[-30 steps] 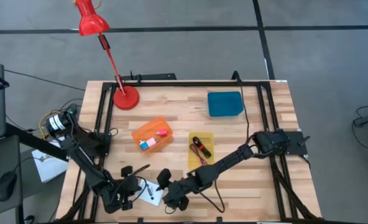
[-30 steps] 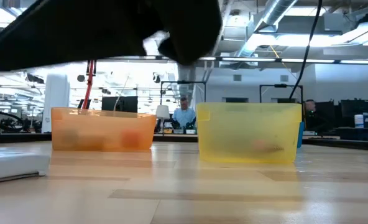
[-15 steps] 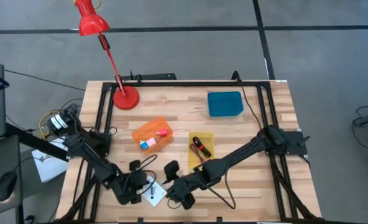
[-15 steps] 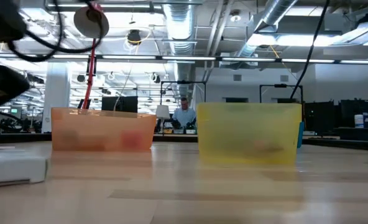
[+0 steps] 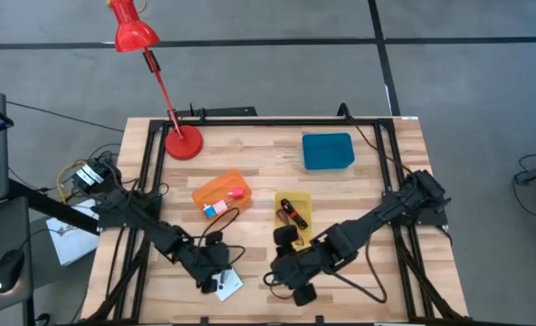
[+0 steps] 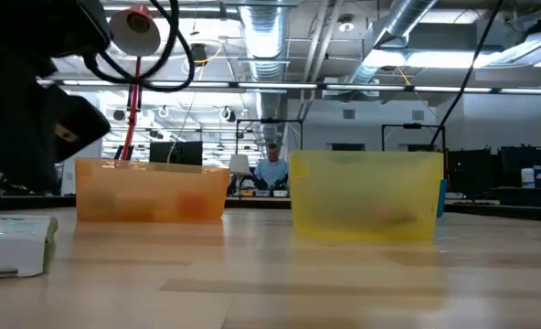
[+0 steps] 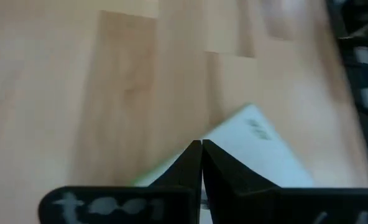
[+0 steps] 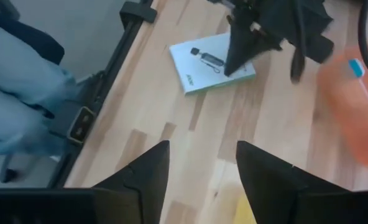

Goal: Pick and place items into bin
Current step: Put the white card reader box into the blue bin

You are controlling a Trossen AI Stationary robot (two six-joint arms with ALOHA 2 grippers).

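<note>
Wooden desk [image 5: 368, 149] carries an orange bin [image 5: 221, 195] and a yellow bin [image 5: 293, 215], both beyond the two arms' fingers. Left gripper [image 5: 215, 275] has its fingers pressed together, tips just above the white card with black mark [image 8: 212, 61]. Right gripper [image 5: 291, 265] hovers beside it, near the yellow bin, fingers spread apart and empty.

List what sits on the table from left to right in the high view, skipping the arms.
Red lamp base → white card → orange bin → yellow bin → blue box.
</note>
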